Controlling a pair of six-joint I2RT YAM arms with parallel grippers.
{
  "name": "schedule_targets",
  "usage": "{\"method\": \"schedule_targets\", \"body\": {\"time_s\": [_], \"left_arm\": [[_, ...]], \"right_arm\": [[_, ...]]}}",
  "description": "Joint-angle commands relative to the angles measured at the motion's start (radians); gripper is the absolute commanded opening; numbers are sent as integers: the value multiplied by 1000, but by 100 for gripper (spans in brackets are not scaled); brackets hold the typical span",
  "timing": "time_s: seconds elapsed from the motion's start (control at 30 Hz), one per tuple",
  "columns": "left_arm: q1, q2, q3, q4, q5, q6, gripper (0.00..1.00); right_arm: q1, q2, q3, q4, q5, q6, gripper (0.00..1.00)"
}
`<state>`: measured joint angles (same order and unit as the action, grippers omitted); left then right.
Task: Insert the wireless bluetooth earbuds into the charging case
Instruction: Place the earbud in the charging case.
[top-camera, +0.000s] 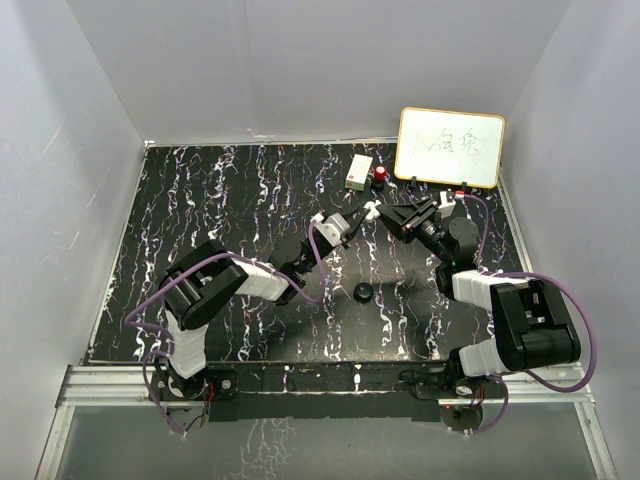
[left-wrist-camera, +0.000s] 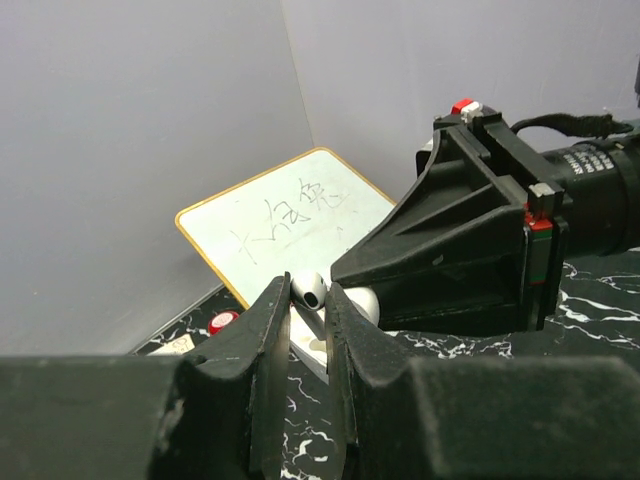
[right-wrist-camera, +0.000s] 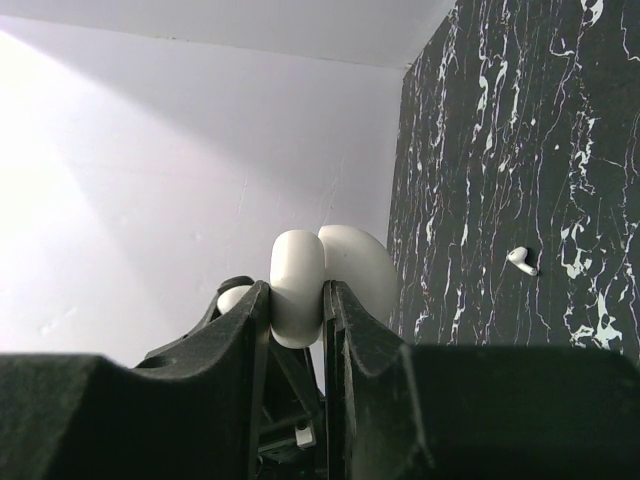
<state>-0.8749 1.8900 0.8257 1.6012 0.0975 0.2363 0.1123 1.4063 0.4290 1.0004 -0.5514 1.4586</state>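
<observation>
Right gripper (right-wrist-camera: 297, 300) clamps the glossy white rounded charging case (right-wrist-camera: 298, 268), lid apparently open, as left gripper (left-wrist-camera: 307, 302) pinches a smooth white stemmed earbud (left-wrist-camera: 308, 289) just beside it, above the black marbled table (right-wrist-camera: 560, 120). Insertion seems in hand; next comes lining stem with socket, while a second earbud (right-wrist-camera: 521, 262) lies on the table

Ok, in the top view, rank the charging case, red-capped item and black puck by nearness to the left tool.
1. charging case, at its tips, in the right tool.
2. red-capped item, beyond, toward the back wall.
3. black puck, back toward the bases.
</observation>
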Motion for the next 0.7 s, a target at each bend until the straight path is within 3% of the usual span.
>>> {"method": "schedule_targets", "body": {"time_s": [0.0,0.67], "left_arm": [[-9,7,26,184,-16,14,0],[-9,35,46,184,-22,13,0]], "right_arm": [[6,-31,5,76,14,6,0],[5,-35,3,89,11,14,0]]}}
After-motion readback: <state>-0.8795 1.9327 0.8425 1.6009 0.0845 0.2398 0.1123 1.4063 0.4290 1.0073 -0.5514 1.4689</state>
